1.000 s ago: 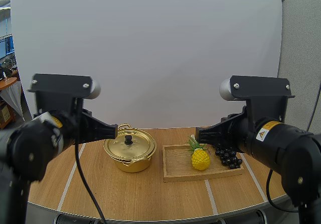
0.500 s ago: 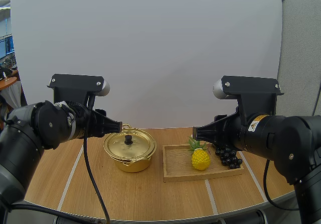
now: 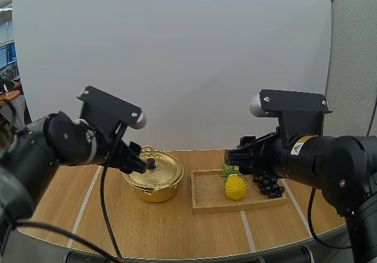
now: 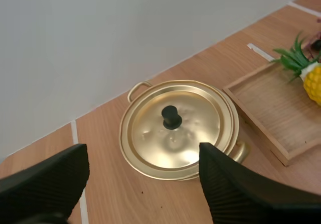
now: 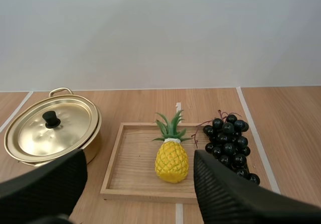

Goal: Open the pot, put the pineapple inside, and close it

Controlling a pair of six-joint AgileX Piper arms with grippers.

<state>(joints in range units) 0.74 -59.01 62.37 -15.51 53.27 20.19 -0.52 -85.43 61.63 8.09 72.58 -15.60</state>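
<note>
**A:** Left to right, what do you count?

**B:** On the table (image 3: 177,230): one pot (image 3: 154,190) with one lid (image 4: 193,138), one wooden tray (image 3: 207,193), one pineapple (image 5: 172,161) and one bunch of grapes (image 5: 228,143). Two grippers are above them.

**A:** The left gripper (image 3: 138,164)?

**B:** It hangs over the pot's near left side, its tip close to the lid's black knob (image 4: 171,117). The lid sits closed on the pot. The high view leaves the finger gap unclear. The left wrist view shows the fingers (image 4: 45,184) spread wide and empty, with the lid beyond them.

**A:** Where is the pineapple?

**B:** On the tray, right of the pot, with the grapes just beside it at the tray's right end. Its long axis runs near to far, and the green crown at the far end leans slightly left. I cannot tell whether it stands or lies.

**A:** The right gripper (image 3: 232,157)?

**B:** It is in the air by the crown. The right wrist view shows its fingers (image 5: 225,194) released, either side of the whole pineapple. The left wrist view catches just the crown and a yellow edge.
</note>
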